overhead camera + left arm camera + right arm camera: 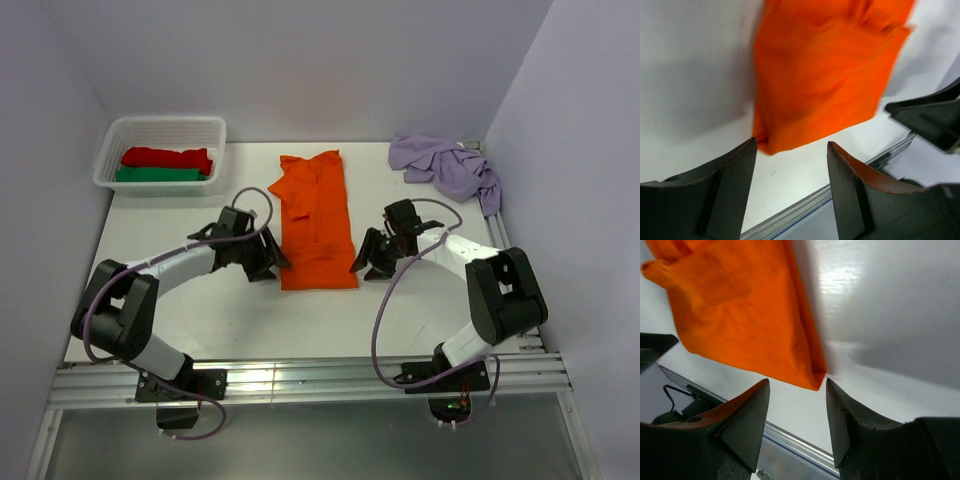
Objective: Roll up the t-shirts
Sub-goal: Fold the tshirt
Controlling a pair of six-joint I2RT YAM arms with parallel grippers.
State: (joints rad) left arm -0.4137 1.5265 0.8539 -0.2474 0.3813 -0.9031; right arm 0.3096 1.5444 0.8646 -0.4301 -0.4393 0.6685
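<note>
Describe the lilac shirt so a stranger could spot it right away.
Start at the white table and go to its far right corner. The lilac shirt lies crumpled there in a loose heap, unlike the orange shirt, which is folded flat in the middle.

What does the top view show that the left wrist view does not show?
Only the top view: the basket holding a red cloth and a green cloth, the lilac shirt crumpled at the far right, and both whole arms. Only the left wrist view: the left gripper up close, jaws open and empty, with a near corner of the orange shirt just beyond them. Both: the orange shirt lying as a long strip on the table, and the right gripper beside it.
</note>
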